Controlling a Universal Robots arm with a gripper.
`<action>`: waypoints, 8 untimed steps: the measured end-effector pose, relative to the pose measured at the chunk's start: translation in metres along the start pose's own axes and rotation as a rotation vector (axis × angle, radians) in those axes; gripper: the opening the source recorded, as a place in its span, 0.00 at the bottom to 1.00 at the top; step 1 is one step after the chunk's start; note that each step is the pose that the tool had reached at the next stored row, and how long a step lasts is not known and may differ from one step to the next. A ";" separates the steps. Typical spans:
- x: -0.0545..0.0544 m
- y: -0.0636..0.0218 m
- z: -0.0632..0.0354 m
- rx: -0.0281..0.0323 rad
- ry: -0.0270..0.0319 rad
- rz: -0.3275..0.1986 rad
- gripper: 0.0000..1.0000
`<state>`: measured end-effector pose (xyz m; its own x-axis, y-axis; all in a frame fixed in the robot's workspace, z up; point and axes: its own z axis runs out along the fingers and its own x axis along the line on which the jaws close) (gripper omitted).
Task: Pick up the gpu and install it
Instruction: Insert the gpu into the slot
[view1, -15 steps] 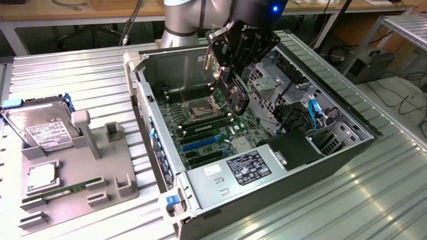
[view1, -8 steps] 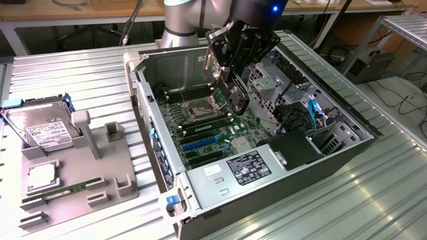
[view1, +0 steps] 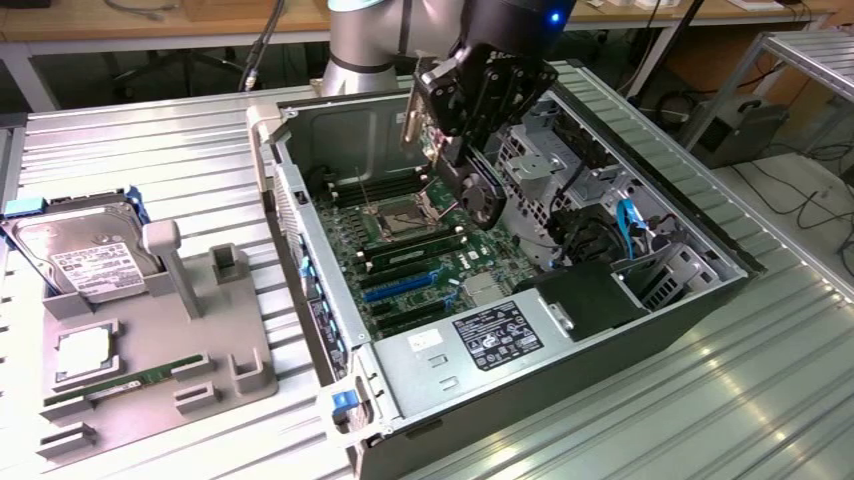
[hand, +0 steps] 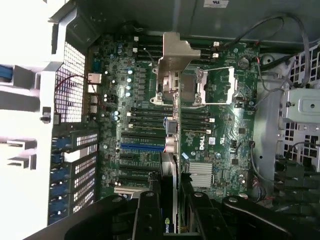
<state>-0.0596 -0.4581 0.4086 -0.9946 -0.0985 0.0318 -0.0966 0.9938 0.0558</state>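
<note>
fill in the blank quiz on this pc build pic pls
1. The tool holds the gpu over the open computer ___.
2. The hard drive lies on the exterior view's ___ side.
3. The motherboard below the gpu is coloured ___.

Missing words: case; left; green.

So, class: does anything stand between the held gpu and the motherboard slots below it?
Nothing visible does. The gpu, clamped in the gripper's jaws, hangs over the motherboard in the open case, and the blue slot and its neighbours lie bare.
</note>
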 end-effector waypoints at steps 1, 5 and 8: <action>0.000 0.0000 0.0000 0.0010 0.0006 -0.026 0.26; 0.000 0.0000 0.0003 0.0038 0.0010 -0.106 0.26; 0.000 -0.0001 0.0015 0.0056 0.0042 -0.174 0.26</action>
<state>-0.0597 -0.4580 0.4071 -0.9627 -0.2693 0.0263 -0.2676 0.9620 0.0552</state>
